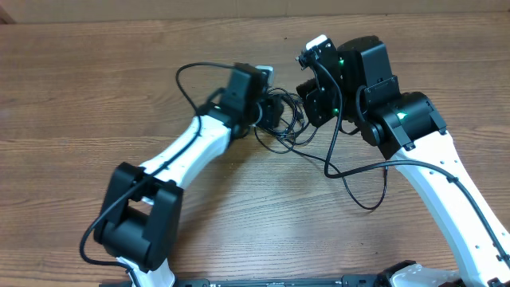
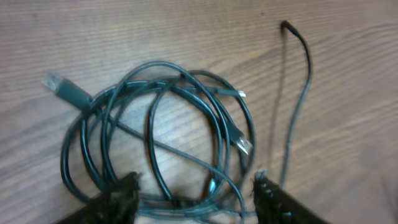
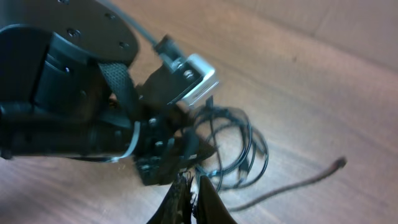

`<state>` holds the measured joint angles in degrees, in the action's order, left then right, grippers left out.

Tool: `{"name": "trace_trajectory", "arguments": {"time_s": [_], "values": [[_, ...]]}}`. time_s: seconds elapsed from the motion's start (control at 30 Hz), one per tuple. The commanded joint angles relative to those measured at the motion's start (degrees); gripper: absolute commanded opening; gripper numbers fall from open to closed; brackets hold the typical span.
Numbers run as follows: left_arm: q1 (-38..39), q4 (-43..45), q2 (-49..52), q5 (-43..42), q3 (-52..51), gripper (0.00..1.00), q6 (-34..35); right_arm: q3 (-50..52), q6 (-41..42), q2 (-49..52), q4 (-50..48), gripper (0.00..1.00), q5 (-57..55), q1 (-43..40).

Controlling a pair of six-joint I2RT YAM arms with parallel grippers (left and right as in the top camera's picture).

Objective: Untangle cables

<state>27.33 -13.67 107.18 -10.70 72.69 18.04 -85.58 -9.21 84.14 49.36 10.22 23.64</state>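
The left gripper (image 2: 194, 186) fills the bottom edge of its own wrist view. Its two fingertips (image 2: 127, 186) stand apart with the cables (image 2: 168, 124) still below them. The jaws are open in the air above the coil, and nothing is pinched.

Outward from there, the cables lie as one loose coil of overlapping loops flat on the wooden table (image 1: 80, 80), crossing one another in many places. Three plug ends show:
- a grey plug (image 2: 65, 87) pokes out at the coil's left
- a silver-tipped plug (image 2: 244, 144) lies inside its right side
- a smaller tip (image 2: 239, 93) lies above that

A single cord (image 2: 298, 81) runs off to the right to a free end. Whether it belongs to the coil I cannot tell.

The right gripper (image 3: 193, 198) sits at the bottom of its own view with its fingers pressed together, high above the table. Whether a strand is nipped between them cannot be made out. From overhead, the bundle lies around the middle of the table, nearer the far edge, between the two grippers.

By my judgement the untangling has hardly begun: no cable lies apart from the others, so all the separating is left.

The count is one bundle, its cords too entwined to number, three plug ends, two arms and two grippers.
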Motion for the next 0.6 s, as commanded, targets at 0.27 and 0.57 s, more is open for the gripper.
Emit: {"name": "trace_trajectory", "arguments": {"time_s": [0.27, 0.57], "values": [[1.8, 1.8, 14.2, 11.1, 9.5, 0.57, -3.8, 0.0, 1.6, -0.5, 2.9, 0.04, -0.1, -0.3], [1.9, -2.4, 18.9, 8.2, 15.7, 0.5, -3.7, 0.0, 1.7, -0.5, 3.0, 0.04, -0.1, -0.3]]}}
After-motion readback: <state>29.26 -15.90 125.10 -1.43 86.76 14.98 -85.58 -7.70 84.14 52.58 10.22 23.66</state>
